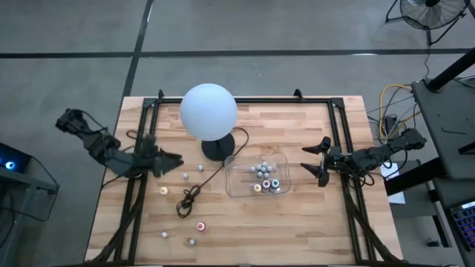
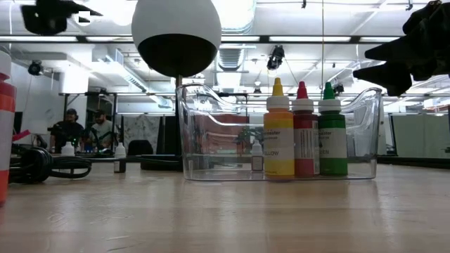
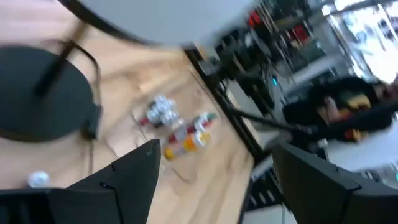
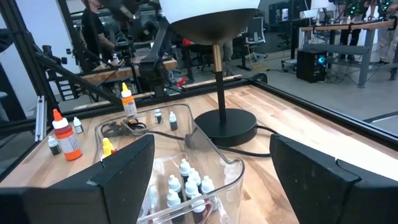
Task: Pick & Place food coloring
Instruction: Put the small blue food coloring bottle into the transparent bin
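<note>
Food coloring bottles partly in clear tray, rest loose on table left of it. Globe lamp beside tray, cord snaking among loose bottles. Left gripper and right gripper both wide open, empty, flanking the tray.

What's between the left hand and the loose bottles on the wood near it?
Nothing visible blocks them. The left hand is open, and the nearest loose bottles stand on bare wood beside it. The black cord lies past them, toward the tray.
</note>
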